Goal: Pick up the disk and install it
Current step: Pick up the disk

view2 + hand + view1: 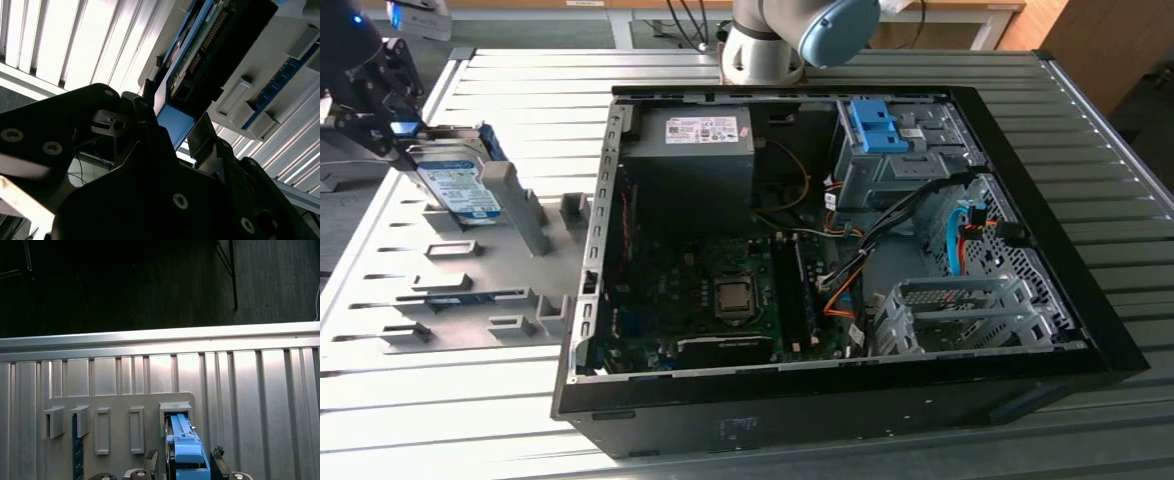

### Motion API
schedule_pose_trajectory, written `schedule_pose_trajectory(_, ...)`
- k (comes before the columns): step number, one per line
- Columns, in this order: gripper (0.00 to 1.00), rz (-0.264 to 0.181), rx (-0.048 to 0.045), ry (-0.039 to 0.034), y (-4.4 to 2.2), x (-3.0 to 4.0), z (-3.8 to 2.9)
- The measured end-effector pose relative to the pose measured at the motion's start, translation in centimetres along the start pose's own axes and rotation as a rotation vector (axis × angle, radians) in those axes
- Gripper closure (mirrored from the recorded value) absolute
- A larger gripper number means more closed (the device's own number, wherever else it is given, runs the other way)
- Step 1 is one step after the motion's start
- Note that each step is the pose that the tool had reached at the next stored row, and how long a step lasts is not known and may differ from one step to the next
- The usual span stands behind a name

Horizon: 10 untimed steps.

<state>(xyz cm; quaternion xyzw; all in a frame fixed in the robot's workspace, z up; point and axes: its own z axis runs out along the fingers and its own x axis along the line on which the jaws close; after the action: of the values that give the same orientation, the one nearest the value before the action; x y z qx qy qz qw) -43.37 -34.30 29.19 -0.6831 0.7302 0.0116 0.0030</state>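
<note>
A: Far on the exterior view's left, what is seen?
B: The gripper (416,148) is seen over a grey fixture plate (480,290) that is laid on the ribbed metal table (440,420). The disk (458,192) is stood on edge in the plate, label outward, with its upper end at the gripper.

A: Jaw state?
B: In both wrist views the jaws are set wide, and the disk's blue carrier end is between them, not yet clamped. A finger (146,107) is at one flank and the other finger (204,134) at the opposite flank, with a gap still left. The gripper (175,127) is thus still open around the disk (190,65).

A: Is the disk lifted?
B: No. In the first wrist view the disk (182,440) is seen with its far end inside a raised slot frame on the fixture plate (120,401), and the gripper (186,461) is seen at its near end. A blue strip (76,450) is held in another slot.

A: Further right in the exterior view?
B: The open computer case (854,425) is laid flat. Inside it, the power supply (687,160) and the motherboard (720,290) are seen first, then the blue bracket (874,125) on the drive bay and a silver drive cage (961,315). The disk is kept well apart from the case. The robot arm (781,35) is seen behind the case.
</note>
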Motion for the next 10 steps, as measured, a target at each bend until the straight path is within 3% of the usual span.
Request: schedule_pose_trajectory(10,0.48,0.000,0.0003,0.0045,0.00,0.01,0.43)
